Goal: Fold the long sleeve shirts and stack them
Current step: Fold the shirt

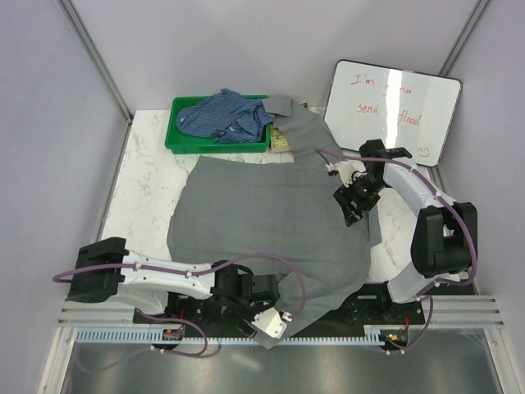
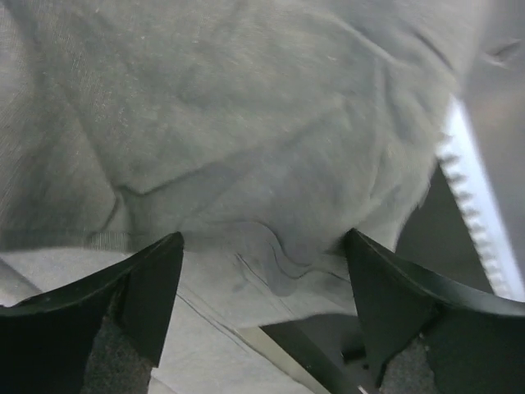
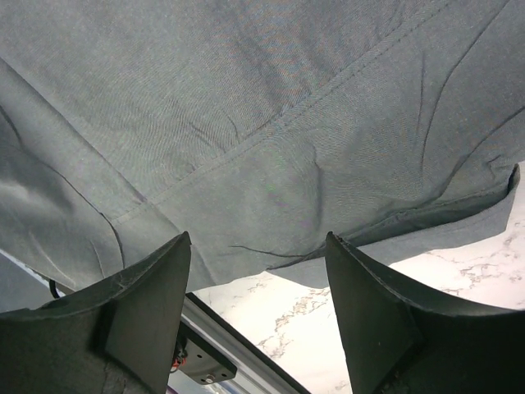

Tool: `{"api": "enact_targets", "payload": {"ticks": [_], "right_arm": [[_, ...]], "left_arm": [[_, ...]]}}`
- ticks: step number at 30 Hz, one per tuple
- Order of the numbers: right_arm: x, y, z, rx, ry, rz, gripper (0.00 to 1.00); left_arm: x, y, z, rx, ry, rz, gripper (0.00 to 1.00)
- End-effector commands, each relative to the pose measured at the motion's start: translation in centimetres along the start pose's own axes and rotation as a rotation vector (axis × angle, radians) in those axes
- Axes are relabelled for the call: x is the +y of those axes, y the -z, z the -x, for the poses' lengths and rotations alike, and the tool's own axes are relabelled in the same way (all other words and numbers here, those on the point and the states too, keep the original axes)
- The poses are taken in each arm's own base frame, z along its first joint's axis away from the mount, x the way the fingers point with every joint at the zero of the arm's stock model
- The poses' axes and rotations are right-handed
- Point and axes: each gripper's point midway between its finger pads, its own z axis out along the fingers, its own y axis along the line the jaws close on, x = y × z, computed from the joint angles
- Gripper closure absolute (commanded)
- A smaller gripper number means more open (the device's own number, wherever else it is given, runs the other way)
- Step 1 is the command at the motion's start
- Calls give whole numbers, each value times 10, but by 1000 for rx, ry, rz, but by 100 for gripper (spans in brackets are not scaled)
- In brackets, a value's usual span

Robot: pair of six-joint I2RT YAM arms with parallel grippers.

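Note:
The large grey shirt [image 1: 271, 213] lies spread over the marble table, its near corner hanging over the front edge. The blue checked shirt [image 1: 225, 115] is bunched in the green tray [image 1: 176, 135] at the back. My left gripper [image 1: 275, 322] is open at the grey shirt's near hem; in the left wrist view the cloth [image 2: 246, 164] fills the frame between the fingers [image 2: 139, 283]. My right gripper [image 1: 351, 205] is open over the shirt's right edge; the right wrist view shows the grey cloth [image 3: 246, 123] and its hem above bare marble.
A whiteboard [image 1: 394, 107] with red writing leans at the back right. A small yellowish item [image 1: 280, 141] lies by the tray. A metal rail [image 1: 271, 335] runs along the table's front edge. Grey walls enclose the table.

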Motion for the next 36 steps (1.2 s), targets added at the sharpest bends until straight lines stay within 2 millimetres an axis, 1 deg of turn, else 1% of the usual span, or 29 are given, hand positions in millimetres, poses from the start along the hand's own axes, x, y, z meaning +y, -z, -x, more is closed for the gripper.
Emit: {"api": "enact_targets", "payload": {"ticks": [1,3,4,6,7,8,9,10,12,13,14,15,16,18,19,21,22,23,24,25,26,28,29,30,31,32,33,34,36], "right_arm": [[-6,-3,2,4,17,-5,25],[-8,-4,3,4,16,-1,25],[-8,-4,6,-1,17,1,26],[-8,-5,8,-3,12,8,25],[-8,-4,11,-11,12,10,25],[-9,-3,12,-16,12,10,25],[-9,-3,13,-19,9,12,25],[-9,-2,16,-25,13,11,25],[-9,1,18,-33,12,12,25],[-9,0,19,-32,15,14,25],[-9,1,20,-33,12,15,25],[-10,2,22,-36,15,10,25],[-11,3,22,-37,16,8,25],[-11,3,23,-39,20,4,25],[-12,3,23,-39,20,5,25],[-12,2,23,-38,19,9,25],[-12,2,23,-39,19,12,25],[-12,1,24,-42,17,18,25],[-12,-1,24,-40,17,21,25],[-12,-1,25,-41,14,22,25],[-12,-2,26,-43,14,24,25],[-12,-3,26,-40,10,31,25],[-12,-3,26,-41,12,30,25],[-12,-3,26,-40,12,31,25],[-12,-3,25,-37,11,31,25],[-12,-4,25,-36,12,32,25],[-12,-4,24,-34,13,29,25],[-13,-4,24,-33,11,30,25],[-12,-5,22,-26,16,31,25]], "left_arm": [[23,-19,13,-24,27,150,18],[8,-25,16,-34,-20,100,23],[3,-26,17,-38,-32,87,36],[-3,-21,27,-66,-48,57,58],[2,-13,38,-99,-46,70,83],[7,-2,49,-144,-47,94,93],[7,5,56,-165,-46,85,98],[18,22,72,-214,-37,105,98],[25,42,87,-280,16,80,98],[50,65,97,-345,71,129,98],[59,81,104,-402,95,140,98],[71,92,104,-425,126,164,98],[95,113,103,-462,172,224,98],[122,135,98,-482,211,305,98],[138,143,84,-478,253,344,98],[163,151,63,-449,319,429,98],[171,154,57,-443,340,467,98],[178,156,49,-418,360,515,98],[178,154,45,-421,372,531,98],[175,153,46,-432,372,524,98],[167,142,43,-427,371,495,98],[148,131,53,-443,326,435,98],[133,116,51,-431,302,385,98],[114,107,63,-435,236,341,98],[103,103,68,-440,187,333,98],[84,86,69,-416,148,283,98],[80,79,68,-408,179,268,98],[80,69,62,-377,208,255,98],[84,59,57,-364,245,253,98]]}}
